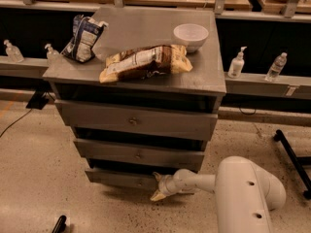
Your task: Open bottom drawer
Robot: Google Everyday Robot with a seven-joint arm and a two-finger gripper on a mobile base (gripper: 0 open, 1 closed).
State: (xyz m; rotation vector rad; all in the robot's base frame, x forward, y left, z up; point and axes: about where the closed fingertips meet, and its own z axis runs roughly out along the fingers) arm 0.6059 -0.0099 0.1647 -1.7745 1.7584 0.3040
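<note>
White arm [245, 191] enters from 5 o'clock, bulky rounded link at lower right. Slimmer forearm [194, 181] runs level toward 9 o'clock. At its end gripper [156, 186], near 6 o'clock of view, points toward 9 o'clock. Tan fingers [158, 196] spread apart, one angled toward 11, other toward 7.
</note>
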